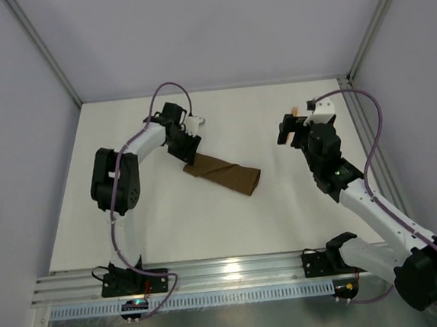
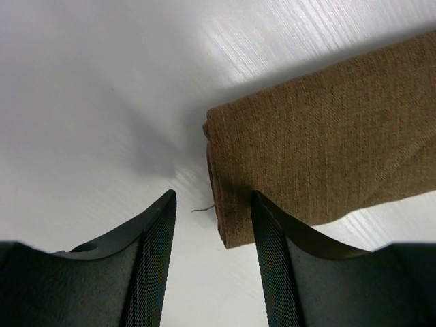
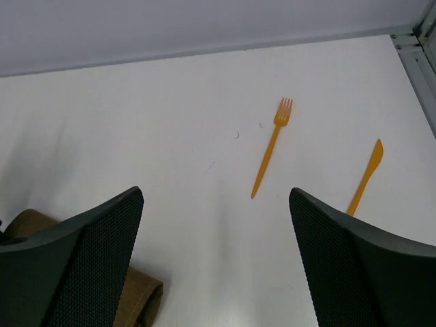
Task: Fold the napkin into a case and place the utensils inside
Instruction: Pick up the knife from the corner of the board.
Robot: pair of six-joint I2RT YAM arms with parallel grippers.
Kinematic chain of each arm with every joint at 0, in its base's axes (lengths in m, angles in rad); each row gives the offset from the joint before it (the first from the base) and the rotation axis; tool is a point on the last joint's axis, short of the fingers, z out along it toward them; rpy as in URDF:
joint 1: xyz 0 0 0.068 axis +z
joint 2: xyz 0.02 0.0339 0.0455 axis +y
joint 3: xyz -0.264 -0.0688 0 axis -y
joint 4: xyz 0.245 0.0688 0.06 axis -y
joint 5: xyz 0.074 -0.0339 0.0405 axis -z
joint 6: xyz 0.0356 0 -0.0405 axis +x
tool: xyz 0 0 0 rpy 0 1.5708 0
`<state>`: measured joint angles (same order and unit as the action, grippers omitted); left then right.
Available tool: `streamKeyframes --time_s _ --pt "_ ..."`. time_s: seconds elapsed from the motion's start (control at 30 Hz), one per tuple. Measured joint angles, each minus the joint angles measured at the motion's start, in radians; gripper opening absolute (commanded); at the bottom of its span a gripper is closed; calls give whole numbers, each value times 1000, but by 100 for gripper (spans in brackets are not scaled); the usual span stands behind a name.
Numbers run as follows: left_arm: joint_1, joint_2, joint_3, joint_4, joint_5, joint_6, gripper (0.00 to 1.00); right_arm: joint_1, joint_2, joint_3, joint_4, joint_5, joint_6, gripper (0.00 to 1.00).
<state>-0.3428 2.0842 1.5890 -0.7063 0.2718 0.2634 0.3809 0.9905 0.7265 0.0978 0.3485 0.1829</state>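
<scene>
left gripper (image 2: pixel 212 204) at case (image 2: pixel 327 136) end; fork (image 3: pixel 272 148) near knife (image 3: pixel 366 176)

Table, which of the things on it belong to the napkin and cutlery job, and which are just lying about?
For the job:
folded brown napkin
orange fork
orange knife

Just there:
loose thread beside the napkin
purple cable
metal rail at the near edge
</scene>
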Motion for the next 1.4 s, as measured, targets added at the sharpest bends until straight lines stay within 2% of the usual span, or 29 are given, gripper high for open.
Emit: streamKeyframes --time_s 0.07,0.1,0.17,0.27,0.4,0.53,0.63,0.7,0.83,1.0,1.23,1.4 --pt "0 -29 -27 0 3 -16 48 -20 58 61 -71 26 2 74" --pt "0 -39 -36 -1 6 -22 48 -44 131 160 -172 58 19 60" --pt "0 -56 -52 0 10 -30 49 -95 297 362 -333 106 68 53" --pt "0 -77 -82 7 10 -43 51 -196 516 587 -496 148 160 50" --pt "0 -103 -113 10 7 -50 62 -311 643 615 -652 177 234 53" --pt "0 -148 -144 29 -19 -50 64 -402 775 652 -773 176 262 53" --pt "0 -184 -152 41 -37 -48 65 -441 919 761 -842 175 264 52" --pt "0 -207 -155 51 -45 -47 65 -454 1009 808 -859 172 261 46" --pt "0 -249 -162 70 -54 -46 65 -457 1064 809 -887 129 260 39" --pt "0 -273 -182 89 -55 -44 66 -457 1084 809 -871 43 257 39" --pt "0 -274 -206 90 -55 -42 65 -458 1021 770 -846 33 261 41" --pt "0 -274 -206 90 -56 -38 66 -460 966 769 -819 32 266 47"
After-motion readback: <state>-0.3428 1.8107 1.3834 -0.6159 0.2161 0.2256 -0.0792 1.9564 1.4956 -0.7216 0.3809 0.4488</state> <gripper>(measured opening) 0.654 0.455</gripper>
